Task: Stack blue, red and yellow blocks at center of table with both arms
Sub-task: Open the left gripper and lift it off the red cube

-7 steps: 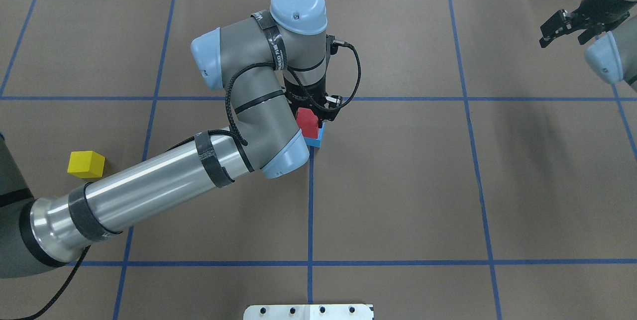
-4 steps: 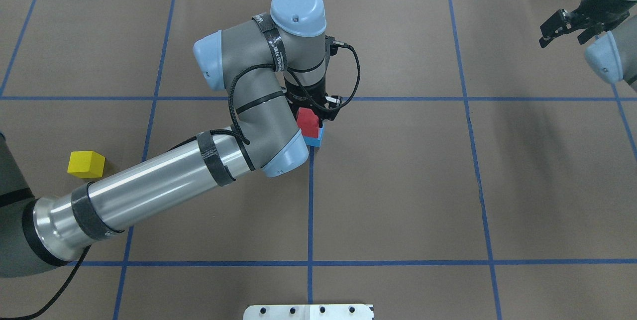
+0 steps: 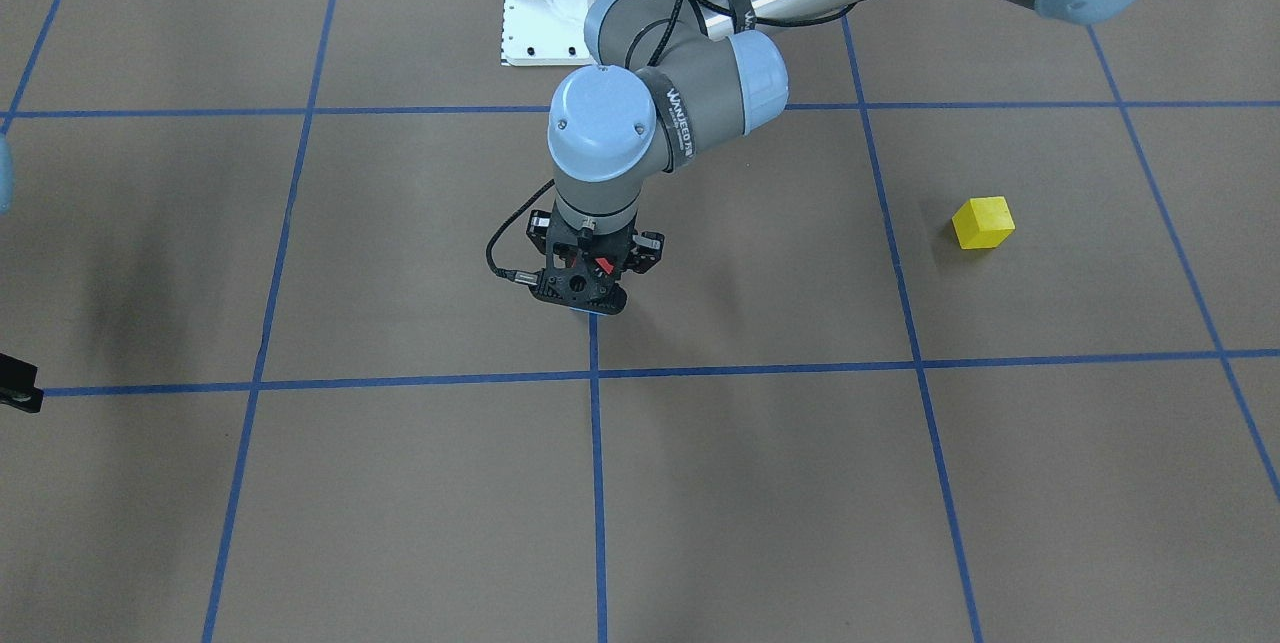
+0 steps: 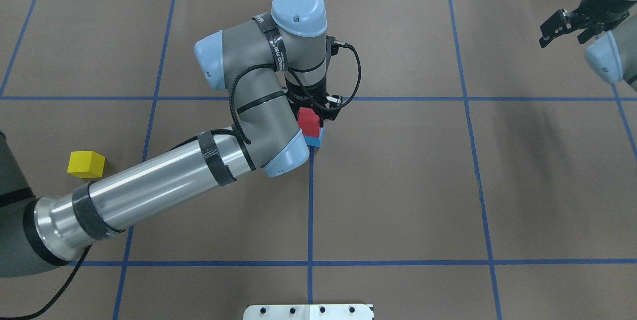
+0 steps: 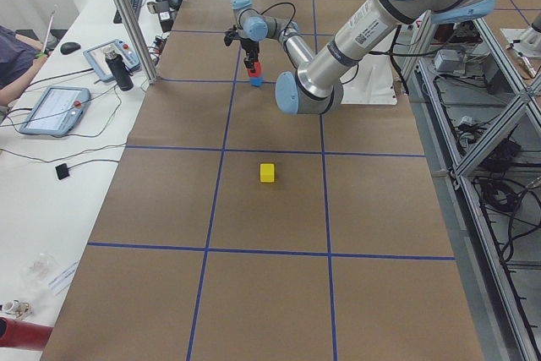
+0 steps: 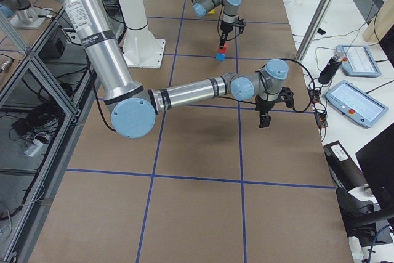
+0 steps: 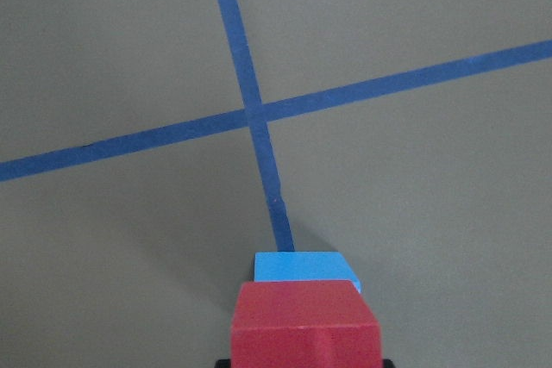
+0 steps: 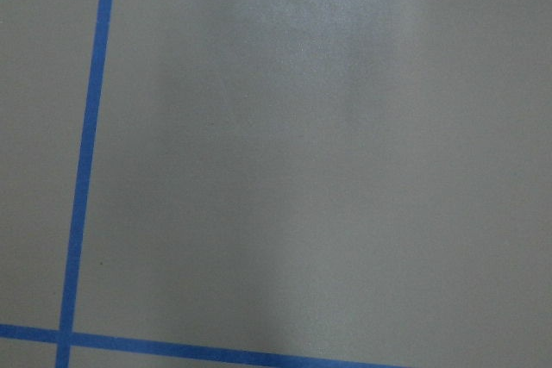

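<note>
The left gripper is clamped on the red block, which fills the bottom of the left wrist view. Directly beneath it is the blue block, at the centre of the table, just short of the tape crossing.

The step in hand, as I judge it, is seating red on blue. I lower straight down with no sideways drift, keep the two blocks' edges parallel, and part the fingers only once red bears fully on blue. I cannot tell whether the two faces touch yet.

The wrist view shows red centred side to side over blue, but not the vertical gap. The exterior right view shows red above blue in profile. The front-facing view hides both blocks behind the gripper body, apart from a red sliver.

Further out, the yellow block lies well apart, on my left side. Furthest away, the right gripper hangs over bare table; its fingers are wide apart.
</note>
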`<state>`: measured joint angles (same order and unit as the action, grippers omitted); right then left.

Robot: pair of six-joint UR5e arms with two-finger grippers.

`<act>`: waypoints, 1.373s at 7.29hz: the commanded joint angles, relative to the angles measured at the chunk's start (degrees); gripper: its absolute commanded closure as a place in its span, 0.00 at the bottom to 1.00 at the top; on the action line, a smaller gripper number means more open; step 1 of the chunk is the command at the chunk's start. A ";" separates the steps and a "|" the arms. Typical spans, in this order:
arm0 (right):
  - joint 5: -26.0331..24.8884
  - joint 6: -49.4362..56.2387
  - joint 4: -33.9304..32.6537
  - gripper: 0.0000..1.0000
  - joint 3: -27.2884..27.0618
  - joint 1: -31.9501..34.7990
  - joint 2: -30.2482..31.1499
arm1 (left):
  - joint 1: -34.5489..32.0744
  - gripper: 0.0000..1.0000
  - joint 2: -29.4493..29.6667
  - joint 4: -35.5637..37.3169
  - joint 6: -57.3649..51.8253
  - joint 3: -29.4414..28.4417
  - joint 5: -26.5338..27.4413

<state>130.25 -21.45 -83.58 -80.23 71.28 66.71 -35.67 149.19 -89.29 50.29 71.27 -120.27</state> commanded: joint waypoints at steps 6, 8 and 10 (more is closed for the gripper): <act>-0.09 0.00 0.00 0.01 0.08 0.00 -0.09 | 1.21 0.00 0.14 -1.31 3.39 0.01 1.95; 0.00 0.00 -0.09 0.01 0.08 0.26 -0.09 | 1.57 0.00 0.14 -2.11 3.94 0.27 2.33; 0.09 0.09 -0.09 0.01 0.08 0.44 -0.26 | 1.57 0.00 0.05 -1.85 3.94 0.45 2.33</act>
<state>130.26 -21.43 -83.66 -80.16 71.59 66.54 -34.14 149.27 -91.25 54.17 71.60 -118.00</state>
